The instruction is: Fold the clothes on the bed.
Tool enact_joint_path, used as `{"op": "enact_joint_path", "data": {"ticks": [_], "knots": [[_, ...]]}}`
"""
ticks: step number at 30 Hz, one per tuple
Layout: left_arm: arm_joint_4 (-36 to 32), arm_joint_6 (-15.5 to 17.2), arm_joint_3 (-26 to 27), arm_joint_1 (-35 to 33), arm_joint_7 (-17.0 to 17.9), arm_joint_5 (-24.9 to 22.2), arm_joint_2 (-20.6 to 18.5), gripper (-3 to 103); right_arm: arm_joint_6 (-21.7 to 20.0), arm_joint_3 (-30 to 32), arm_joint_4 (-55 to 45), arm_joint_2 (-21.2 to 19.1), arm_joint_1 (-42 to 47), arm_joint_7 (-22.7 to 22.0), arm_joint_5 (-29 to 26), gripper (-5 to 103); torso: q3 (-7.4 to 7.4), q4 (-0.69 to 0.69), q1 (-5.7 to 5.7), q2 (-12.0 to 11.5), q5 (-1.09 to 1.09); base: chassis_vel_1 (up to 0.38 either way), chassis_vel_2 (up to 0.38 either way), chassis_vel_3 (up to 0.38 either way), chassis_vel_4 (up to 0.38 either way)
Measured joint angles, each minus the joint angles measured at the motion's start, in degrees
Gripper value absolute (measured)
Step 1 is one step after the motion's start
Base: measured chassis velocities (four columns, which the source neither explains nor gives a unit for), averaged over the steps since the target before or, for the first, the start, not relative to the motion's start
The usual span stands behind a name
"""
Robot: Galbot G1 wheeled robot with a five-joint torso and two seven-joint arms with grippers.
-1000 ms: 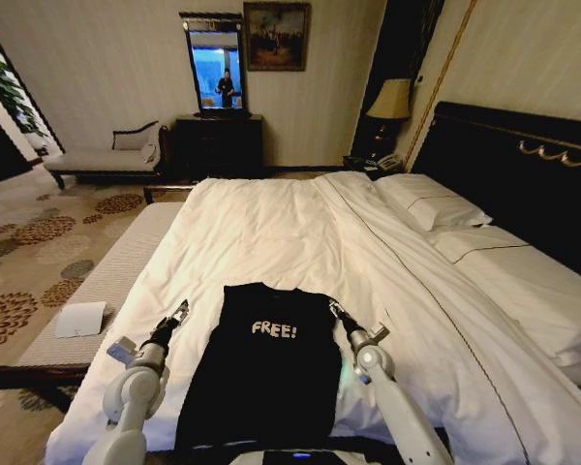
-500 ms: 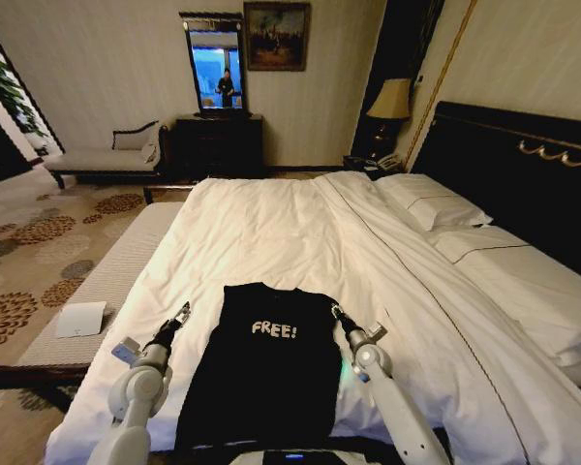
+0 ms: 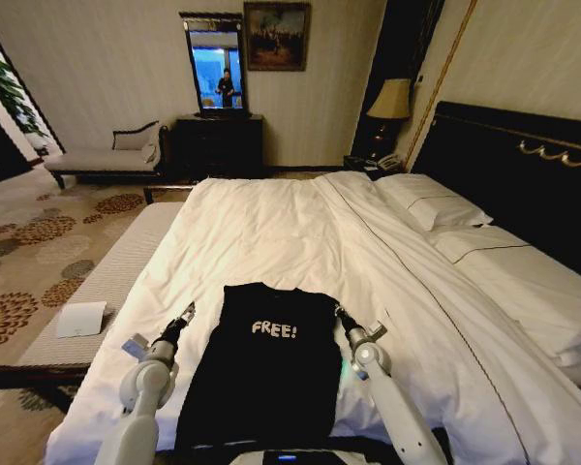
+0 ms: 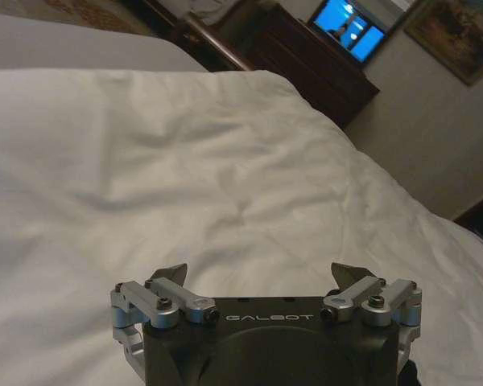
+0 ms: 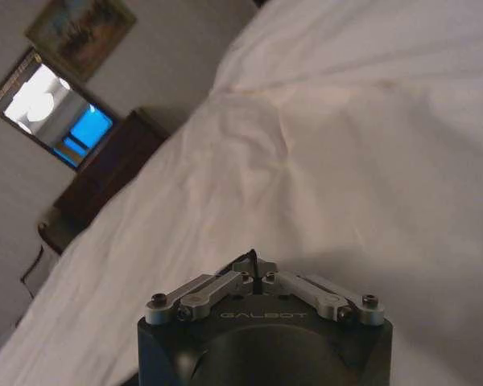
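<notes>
The clothes are one black T-shirt [image 3: 266, 373] with white "FREE!" lettering, lying flat on the white duvet of the bed [image 3: 271, 232], close to the near edge. My left gripper [image 3: 186, 312] hovers just off the shirt's left shoulder. In the left wrist view this gripper [image 4: 260, 269] is open, with bare duvet between its fingers. My right gripper [image 3: 340, 313] sits at the shirt's right shoulder edge. The right wrist view shows that gripper [image 5: 253, 261] shut, fingertips meeting over white duvet.
White pillows [image 3: 431, 201] and a dark headboard [image 3: 523, 165] lie to the right. A pale bench [image 3: 107, 281] with a white sheet of paper [image 3: 80, 318] runs along the bed's left side. A chaise [image 3: 102, 155], a dark dresser [image 3: 219, 143] and a lamp [image 3: 390, 100] stand by the far wall.
My left arm has drawn slightly inward toward the shirt's shoulder, and my right arm has shifted slightly outward. The shirt has not moved.
</notes>
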State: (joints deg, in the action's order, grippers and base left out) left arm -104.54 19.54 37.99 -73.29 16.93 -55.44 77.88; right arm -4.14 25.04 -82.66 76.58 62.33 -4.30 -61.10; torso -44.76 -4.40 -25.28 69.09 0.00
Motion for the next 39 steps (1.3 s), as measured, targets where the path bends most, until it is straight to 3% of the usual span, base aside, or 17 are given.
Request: {"op": "enact_joint_path", "data": {"ticks": [6, 9, 15, 20, 34, 39], "knots": [[9.7, 0.4, -7.9, 10.5, -0.4, 2.0, -0.6, 100, 0.8, -0.1, -0.2, -0.4, -0.9, -0.3, 0.8, 0, 0.00, -0.02, 0.00, 0.0, 0.01, 0.000, 0.000, 0.000, 0.000], [16.1, -0.4, -13.9, 16.7, -1.4, 6.3, 0.5, 100, 0.9, -0.2, 0.4, -0.4, -1.4, -0.4, 1.3, 0, -0.01, -0.01, 0.00, 0.0, 0.01, 0.000, 0.000, 0.000, 0.000], [24.5, -1.9, -18.8, 23.2, -2.8, 10.5, 2.0, 100, 0.9, -0.2, 0.2, -0.2, -1.1, -0.7, 1.9, 0, -0.01, -0.02, -0.01, 0.0, 0.01, 0.000, 0.000, 0.000, 0.000], [28.1, -2.3, -19.0, 25.4, -2.8, 11.0, 2.7, 100, 0.9, 0.0, -0.5, -0.1, -0.3, -1.0, 2.3, 0, 0.00, -0.02, -0.01, 0.0, 0.01, 0.000, 0.000, 0.000, 0.000], [27.1, -2.8, -16.5, 22.6, -3.2, 10.3, 1.5, 100, 0.9, -0.5, -0.5, 0.5, 0.4, -1.5, 3.8, 0, 0.00, -0.01, 0.00, 0.0, -0.01, 0.000, 0.000, 0.000, 0.000], [29.2, -3.0, -15.7, 23.1, -3.3, 10.5, 2.7, 86, 0.9, -0.6, -0.5, 0.4, 0.8, -1.7, 4.2, 0, 0.00, -0.01, 0.00, 0.0, 0.00, 0.000, 0.000, 0.000, 0.000]]}}
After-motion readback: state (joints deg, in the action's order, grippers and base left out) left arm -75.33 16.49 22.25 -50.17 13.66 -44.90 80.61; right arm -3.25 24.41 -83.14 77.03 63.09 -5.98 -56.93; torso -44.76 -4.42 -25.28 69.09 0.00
